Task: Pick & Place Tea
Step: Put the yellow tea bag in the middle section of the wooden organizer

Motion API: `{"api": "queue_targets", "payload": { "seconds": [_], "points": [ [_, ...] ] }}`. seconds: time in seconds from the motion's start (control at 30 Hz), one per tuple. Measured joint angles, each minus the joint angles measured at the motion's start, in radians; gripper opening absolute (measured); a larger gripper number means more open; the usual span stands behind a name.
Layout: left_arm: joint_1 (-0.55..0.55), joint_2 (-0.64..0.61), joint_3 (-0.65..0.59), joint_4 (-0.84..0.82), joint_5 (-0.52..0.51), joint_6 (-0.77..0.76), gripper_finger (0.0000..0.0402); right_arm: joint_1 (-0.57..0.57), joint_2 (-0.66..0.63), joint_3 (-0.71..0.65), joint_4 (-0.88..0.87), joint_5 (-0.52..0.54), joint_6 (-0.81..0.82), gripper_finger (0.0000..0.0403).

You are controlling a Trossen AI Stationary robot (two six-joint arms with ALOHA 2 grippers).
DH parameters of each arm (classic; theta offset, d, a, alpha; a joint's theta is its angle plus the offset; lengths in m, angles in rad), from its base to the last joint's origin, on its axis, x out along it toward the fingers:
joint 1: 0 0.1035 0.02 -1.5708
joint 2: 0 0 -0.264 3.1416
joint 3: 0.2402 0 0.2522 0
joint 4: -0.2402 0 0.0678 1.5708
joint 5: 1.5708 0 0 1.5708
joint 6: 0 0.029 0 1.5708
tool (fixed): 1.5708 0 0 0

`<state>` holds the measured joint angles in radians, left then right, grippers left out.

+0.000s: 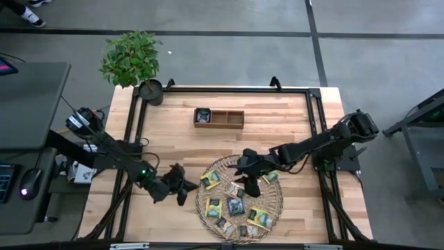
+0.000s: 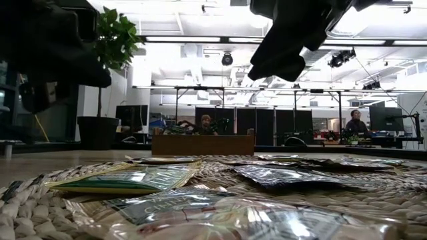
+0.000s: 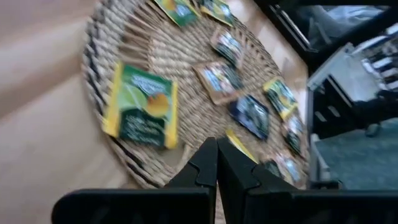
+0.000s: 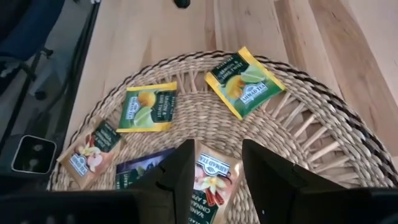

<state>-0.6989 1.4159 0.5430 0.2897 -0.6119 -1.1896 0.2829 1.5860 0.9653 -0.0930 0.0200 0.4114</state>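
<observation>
Several tea sachets in yellow-green, tan and dark blue wrappers lie flat on the round woven tray point(image 1: 208, 208). My right gripper point(image 4: 216, 149) hangs open over the tray's far part point(image 1: 251, 186). Its fingers stand to either side of a tan sachet point(image 4: 212, 180) that lies below them on the weave. Two yellow-green sachets point(image 4: 148, 107) point(image 4: 244, 82) lie farther ahead of it. My left gripper point(image 1: 182, 189) is shut and holds nothing, just off the tray's left rim. It points across a green-and-yellow sachet point(image 3: 142, 106).
A wooden compartment box point(image 1: 218, 117) with a dark sachet in its left cell stands at the table's far middle. A potted plant point(image 1: 132, 59) is at the far left corner. Black frame rails point(image 1: 316, 139) run along the table's sides. Bare wood lies between box and tray.
</observation>
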Motion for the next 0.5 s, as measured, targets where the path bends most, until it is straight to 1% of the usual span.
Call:
{"api": "queue_targets", "payload": {
  "seconds": [0.1, 0.2, 0.37, 0.5],
  "points": [
    [-0.005, 0.035, 0.0, 0.073, 0.003, -0.004, 0.0, 0.011, 0.002, 0.0, 0.005, 0.0, -0.002, 0.0129],
    [-0.011, 0.064, 0.004, 0.129, 0.035, -0.011, 0.0, 0.025, 0.007, 0.0, 0.022, 0.001, -0.005, 0.0129],
    [-0.016, 0.156, 0.088, 0.124, 0.072, -0.006, 0.0, 0.062, 0.038, 0.001, 0.098, 0.011, -0.011, 0.0117],
    [-0.025, 0.239, 0.179, 0.131, 0.114, 0.007, 0.0, 0.09, 0.059, 0.002, 0.101, 0.043, -0.004, 0.0098]
  ]
}}
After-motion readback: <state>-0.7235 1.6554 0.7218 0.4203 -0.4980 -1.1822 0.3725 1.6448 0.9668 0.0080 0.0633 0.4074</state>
